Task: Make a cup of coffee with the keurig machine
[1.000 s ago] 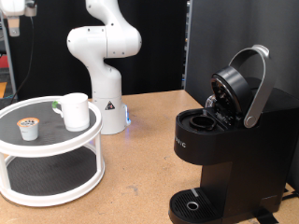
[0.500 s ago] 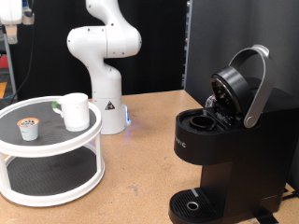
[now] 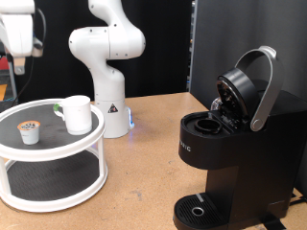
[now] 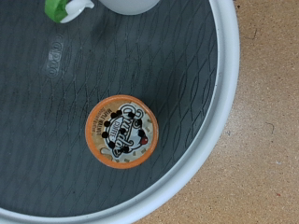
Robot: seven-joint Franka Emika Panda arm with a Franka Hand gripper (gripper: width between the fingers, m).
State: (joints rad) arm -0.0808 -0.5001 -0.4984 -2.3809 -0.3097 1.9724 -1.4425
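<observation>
Gripper hangs above the pod; finger spread cannot be told. Judged best: centre the pod between the fingers, clear of the cup. Keurig machine lid stands open.

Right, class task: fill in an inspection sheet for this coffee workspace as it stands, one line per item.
Surface: wooden table.
Job's things: white cup with greenish handle and coffee pod on top shelf of round two-tier tray; keurig machine with lid raised, pod chamber empty.
Clutter: nothing seen.
Grippers: gripper high over the tray at the exterior view's top left; wrist camera looks down on the pod.
Cables: black cable hanging beside the gripper; dark cords at the machine's base.
Surroundings: dark panel behind machine.
</observation>
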